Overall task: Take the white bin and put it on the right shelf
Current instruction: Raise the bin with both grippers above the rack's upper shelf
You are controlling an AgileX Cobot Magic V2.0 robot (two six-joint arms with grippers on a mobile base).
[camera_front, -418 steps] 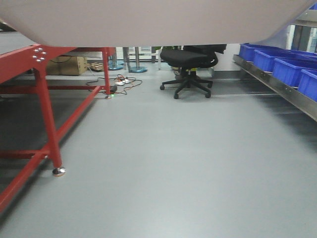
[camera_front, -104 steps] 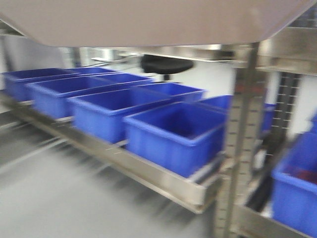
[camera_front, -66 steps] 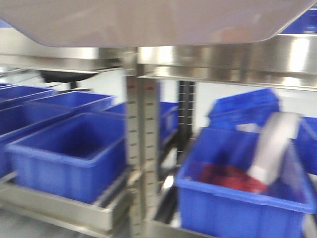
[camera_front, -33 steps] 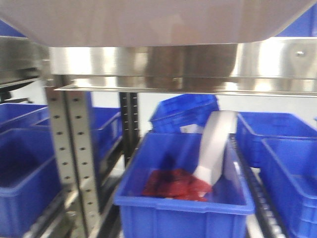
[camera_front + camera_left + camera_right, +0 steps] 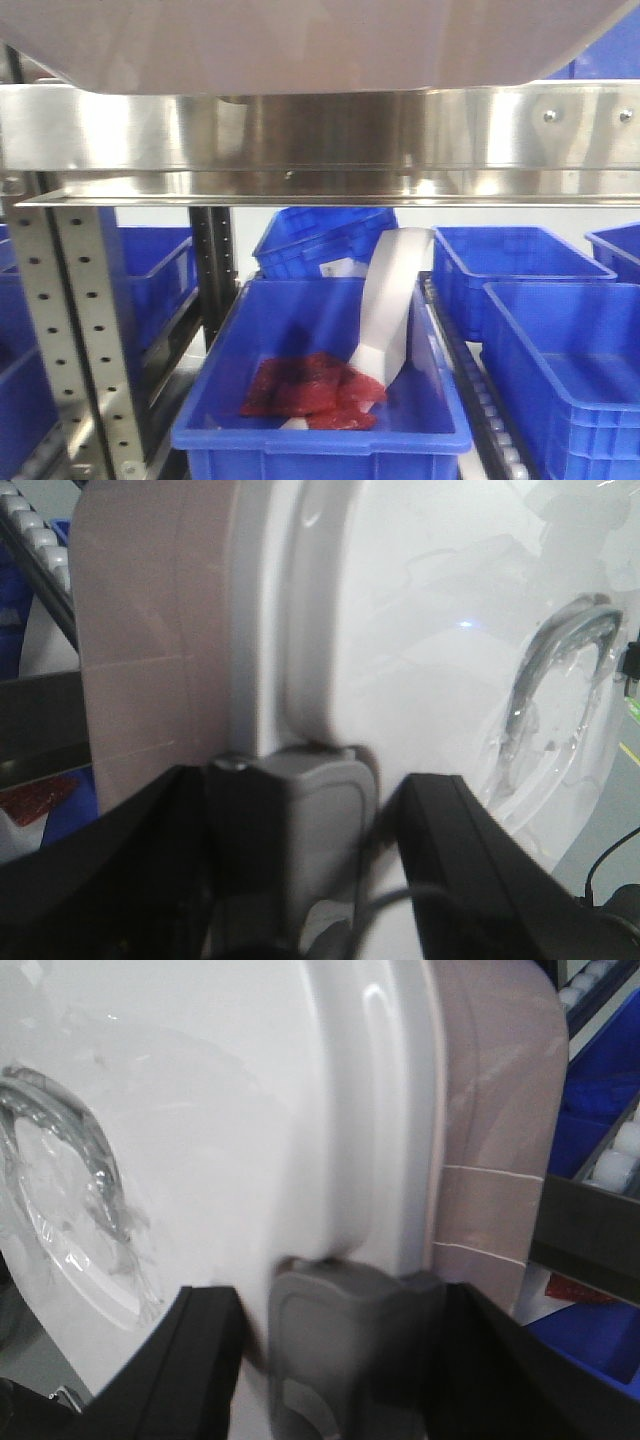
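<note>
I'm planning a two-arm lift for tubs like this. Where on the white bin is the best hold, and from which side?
Grip the white bin at the lid rim, one arm from each side. The lid's raised lip overhangs the smooth wall, likely giving a ledge to pinch; the left gripper and right gripper clamp there now.

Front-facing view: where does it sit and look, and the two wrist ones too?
Front-facing: under the carried white bin, facing the right shelf and blue crates; no arm shows.
Left wrist: on the left arm, looking past the left hand at the bin's lid.
Right wrist: on the right arm, looking past the right hand at the lid.
Shared: all three see the white bin.
</note>
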